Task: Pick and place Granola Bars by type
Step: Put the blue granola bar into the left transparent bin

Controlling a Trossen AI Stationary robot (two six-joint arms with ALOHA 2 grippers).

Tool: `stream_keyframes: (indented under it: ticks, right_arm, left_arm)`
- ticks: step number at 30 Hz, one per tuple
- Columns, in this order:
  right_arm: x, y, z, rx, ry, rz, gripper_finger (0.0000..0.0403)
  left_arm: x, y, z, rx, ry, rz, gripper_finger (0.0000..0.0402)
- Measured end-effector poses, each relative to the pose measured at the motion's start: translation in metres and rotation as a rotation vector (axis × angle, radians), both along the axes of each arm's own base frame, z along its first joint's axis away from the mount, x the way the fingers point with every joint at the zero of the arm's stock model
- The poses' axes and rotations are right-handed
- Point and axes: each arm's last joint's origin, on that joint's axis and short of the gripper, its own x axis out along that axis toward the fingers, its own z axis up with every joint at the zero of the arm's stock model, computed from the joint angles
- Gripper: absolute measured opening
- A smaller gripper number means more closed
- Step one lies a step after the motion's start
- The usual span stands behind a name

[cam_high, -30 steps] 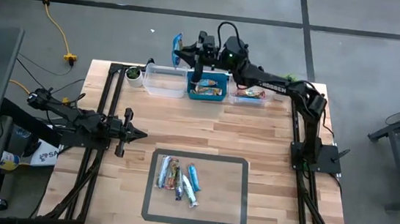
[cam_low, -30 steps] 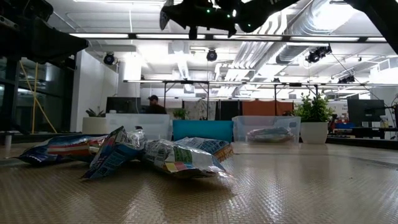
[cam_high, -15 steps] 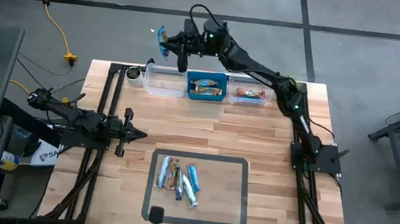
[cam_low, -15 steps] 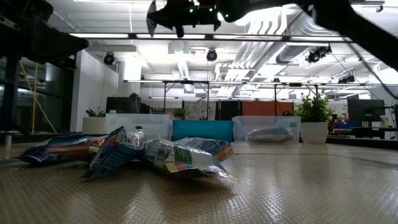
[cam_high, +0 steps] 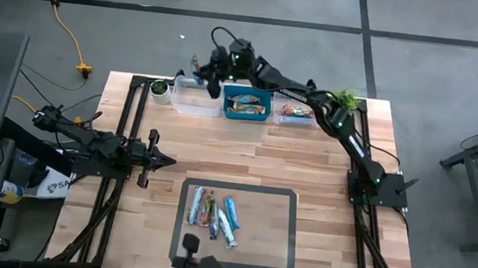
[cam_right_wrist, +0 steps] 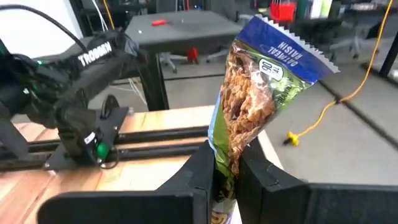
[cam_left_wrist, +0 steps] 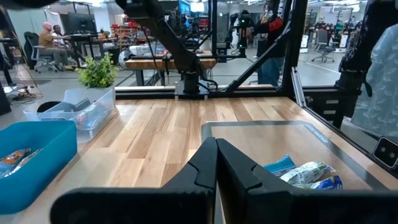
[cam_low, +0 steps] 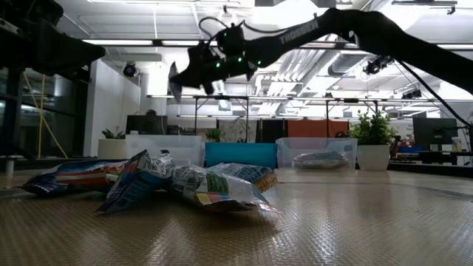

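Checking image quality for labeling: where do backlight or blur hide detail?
Low view: ceiling lights backlight the right end effector into a silhouette, and the nearest granola bars look soft. Right wrist view: the held oatmeal raisin bar is slightly blurred, though its print reads. High view: evenly lit.

Blue-topped bar [cam_right_wrist: 258,99] held upright (oatmeal raisin); other bars [cam_high: 213,215] on mat.

From above, you get even, soft light on the counter [cam_high: 306,171], with only faint shadows beside the arms. At counter height, bright ceiling lights [cam_low: 111,43] glare behind the arms, turning them into dark silhouettes, and the nearest mat surface blurs. Your left wrist picture is sharp in the distance but soft on the dark fingers [cam_left_wrist: 242,177] up close. Your right wrist picture is slightly hazy, its background blurred.
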Motion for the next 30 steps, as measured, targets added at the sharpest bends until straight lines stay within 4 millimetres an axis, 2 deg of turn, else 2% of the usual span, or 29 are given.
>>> stream_keyframes:
  ticks: [7,9,24,30]
  right_arm:
    - [0.008,-0.006,-0.035,0.133,0.054,-0.052,0.0032]
    - [0.009,-0.007,-0.04,0.157,0.054,-0.058,0.0032]
    - [0.008,-0.009,-0.039,0.168,0.049,-0.06,0.0033]
    - [0.008,-0.01,-0.04,0.176,0.059,-0.096,0.0056]
  left_arm:
    - [0.0,0.0,0.0,0.0,0.0,0.0,0.0001]
    - [0.0,0.0,0.0,0.0,0.0,0.0,0.0001]
    - [0.0,0.0,0.0,0.0,0.0,0.0,0.0001]
    - [0.0,0.0,0.0,0.0,0.0,0.0,0.0001]
